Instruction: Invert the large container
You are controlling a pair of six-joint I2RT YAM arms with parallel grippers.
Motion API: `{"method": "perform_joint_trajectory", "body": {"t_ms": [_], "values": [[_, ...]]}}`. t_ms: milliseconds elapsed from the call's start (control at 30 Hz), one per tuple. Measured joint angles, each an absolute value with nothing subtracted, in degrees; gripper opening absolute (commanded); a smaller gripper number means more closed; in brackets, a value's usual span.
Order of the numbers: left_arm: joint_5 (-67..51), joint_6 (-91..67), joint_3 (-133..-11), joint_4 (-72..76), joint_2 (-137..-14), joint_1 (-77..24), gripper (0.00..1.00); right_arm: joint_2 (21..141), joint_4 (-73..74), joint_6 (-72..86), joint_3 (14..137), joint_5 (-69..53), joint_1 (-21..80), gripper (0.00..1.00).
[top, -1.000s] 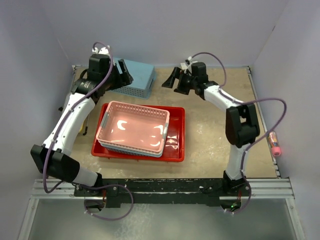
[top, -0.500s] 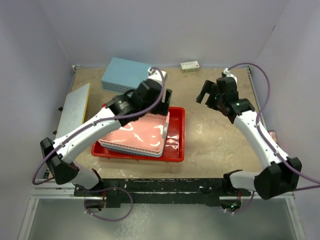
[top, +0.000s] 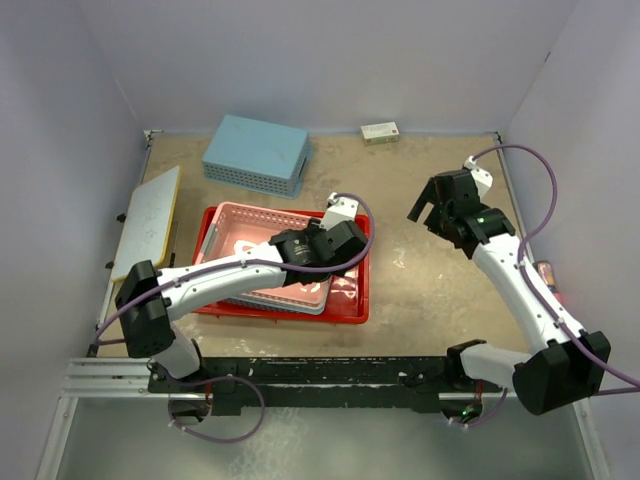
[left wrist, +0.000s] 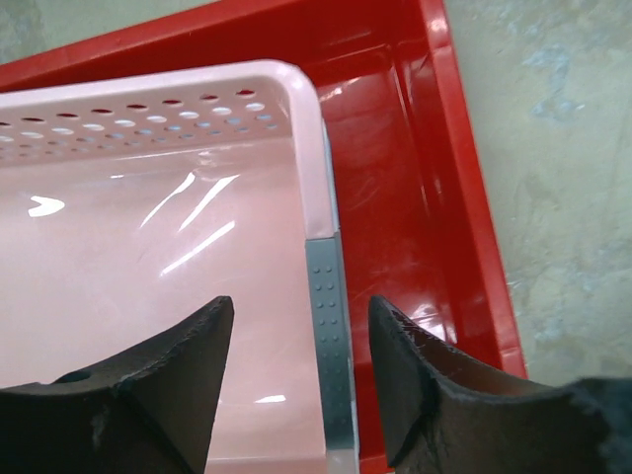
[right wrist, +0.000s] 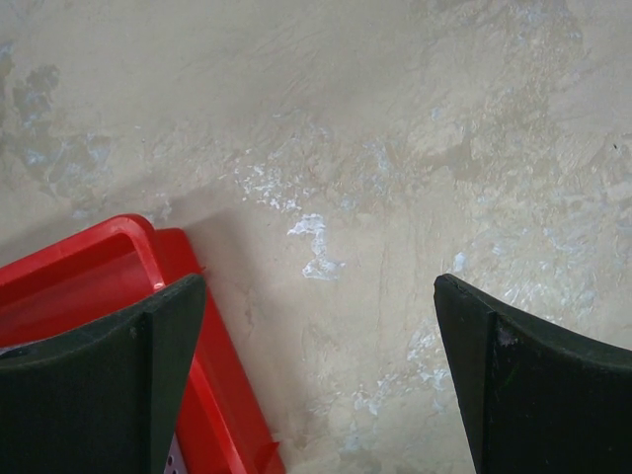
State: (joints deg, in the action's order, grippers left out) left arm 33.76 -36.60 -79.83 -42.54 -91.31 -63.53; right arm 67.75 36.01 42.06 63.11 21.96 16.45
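The large container is a glossy red tray [top: 358,296], standing right way up at the table's middle left. A pink perforated basket [top: 255,245] lies in it, nested on a paler basket. My left gripper [top: 338,258] hovers over the right end of the pink basket. In the left wrist view it [left wrist: 301,306] is open, with its jaws on either side of the basket's [left wrist: 148,247] rim and grey handle strip, and the tray's floor [left wrist: 395,148] to the right. My right gripper [top: 428,205] is open and empty over bare table, right of the tray. In the right wrist view it [right wrist: 318,286] has the tray's corner [right wrist: 89,272] at lower left.
An upturned blue basket [top: 257,153] sits at the back left. A white flat board [top: 150,215] lies along the left wall. A small white box [top: 380,130] is at the back wall, and a pink object [top: 548,280] lies at the right edge.
My left arm swung from the back left down over the tray's right end. My right arm moved from the back middle out to the right of the tray.
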Motion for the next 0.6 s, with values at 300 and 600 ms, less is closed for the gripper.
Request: {"method": "perform_joint_trajectory", "body": {"t_ms": [300, 600], "values": [[34.2, -38.65, -78.15, -42.19, -93.49, -63.55, 0.11, 69.73, 36.38, 41.91, 64.07, 22.04, 16.45, 1.0], [31.77, -39.24, -89.71, -51.16, -94.61, -63.7, 0.0, 70.04, 36.53, 41.12, 66.06, 22.65, 16.45, 1.0]]}}
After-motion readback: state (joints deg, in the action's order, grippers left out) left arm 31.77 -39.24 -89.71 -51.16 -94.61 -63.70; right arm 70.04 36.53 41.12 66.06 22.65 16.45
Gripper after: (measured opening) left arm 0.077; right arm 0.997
